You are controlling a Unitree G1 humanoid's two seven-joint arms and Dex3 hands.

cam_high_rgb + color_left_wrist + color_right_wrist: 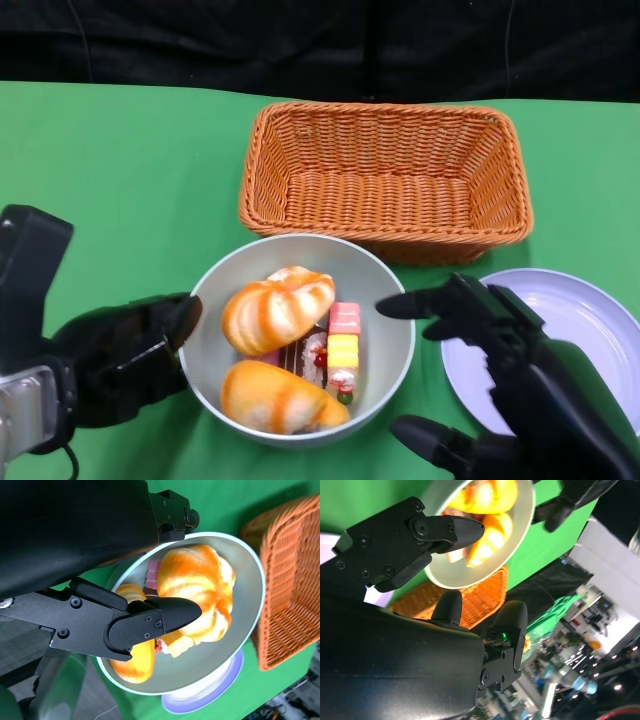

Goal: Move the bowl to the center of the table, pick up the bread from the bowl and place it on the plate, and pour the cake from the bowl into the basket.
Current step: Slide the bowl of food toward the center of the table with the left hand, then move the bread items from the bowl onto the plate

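The black fingers (180,318) of the left hand (125,360) are spread wide open at the round pale grey bowl (388,345), touching its rim on the side away from the plate; from where I am standing I cannot tell whether they are actually gripping it. The right hand (490,385) is hovering on the opposite side of the bowl, its fingers (405,305) spreading apart, one reaching toward the rim and another lying low beside the bowl's near edge, holding nothing.

Inside the bowl two golden, orange-striped bread rolls are lying, one (277,308) toward the basket side and one (280,398) at the near side. Touching them, against the wall nearest the right hand, are sitting small pink and yellow cake pieces (342,350).

The bowl is standing on the green surface (130,170). Just behind it the rectangular orange woven wicker basket (385,180) is sitting, nearly touching its rim. Beside the bowl, past the right hand, the round pale lilac plate (590,310) is lying, partly covered by that hand.
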